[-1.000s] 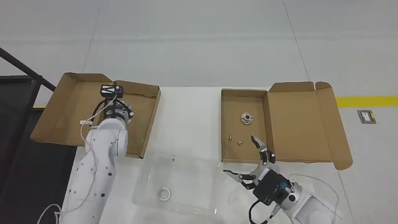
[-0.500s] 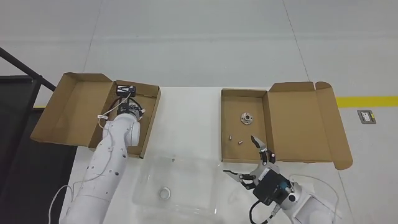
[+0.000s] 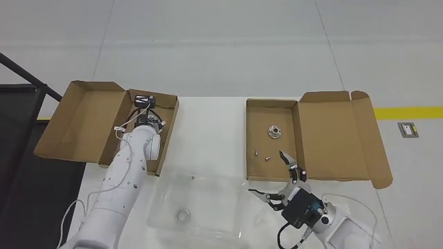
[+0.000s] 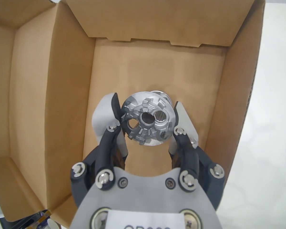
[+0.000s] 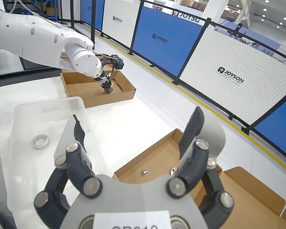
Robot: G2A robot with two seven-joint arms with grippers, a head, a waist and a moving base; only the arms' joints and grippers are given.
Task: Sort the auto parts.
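Left tool (image 4: pixel 145 107) is clamped on a metal hub (image 4: pixel 146 125), held inside the left box (image 4: pixel 157 60). Right tool (image 5: pixel 137 120) is spread wide over the bench (image 5: pixel 124 129), beside the right box (image 5: pixel 157 153)

White arms (image 3: pixel 124 173) each carry a grey-plated end effector (image 4: pixel 145 109) with black linkages, silver screws and ribbed pads (image 5: pixel 193 129).
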